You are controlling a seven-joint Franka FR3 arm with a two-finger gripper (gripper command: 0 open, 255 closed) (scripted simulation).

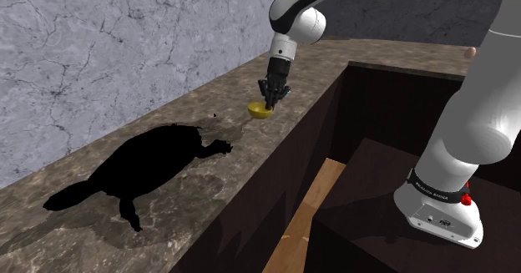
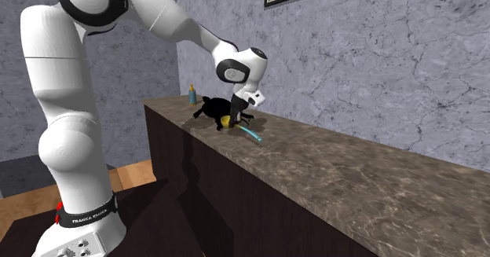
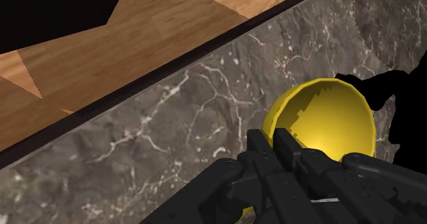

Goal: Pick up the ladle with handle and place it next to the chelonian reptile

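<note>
The ladle has a yellow bowl [image 1: 259, 110] [image 3: 328, 116] and a teal handle [image 2: 251, 132]. My black gripper [image 1: 273, 92] [image 2: 237, 110] [image 3: 277, 144] points down and is shut on the ladle where the handle meets the bowl. The ladle is low over the marbled countertop [image 1: 167, 121]; I cannot tell whether it touches. The turtle [image 1: 150, 167] [image 2: 210, 106] is drawn all black and lies on the counter. Its head [image 1: 224, 146] points away from the bowl, a short way off. A black part of the turtle [image 3: 410, 113] lies just beyond the bowl in the wrist view.
A small blue bottle [image 2: 191, 96] stands on the counter's far end behind the turtle. A grey stone wall [image 1: 100, 46] runs along the counter's back. The counter's front edge [image 1: 275, 146] drops to a dark cabinet face and a wood floor [image 1: 309, 213]. My stand [image 1: 438, 213] is below.
</note>
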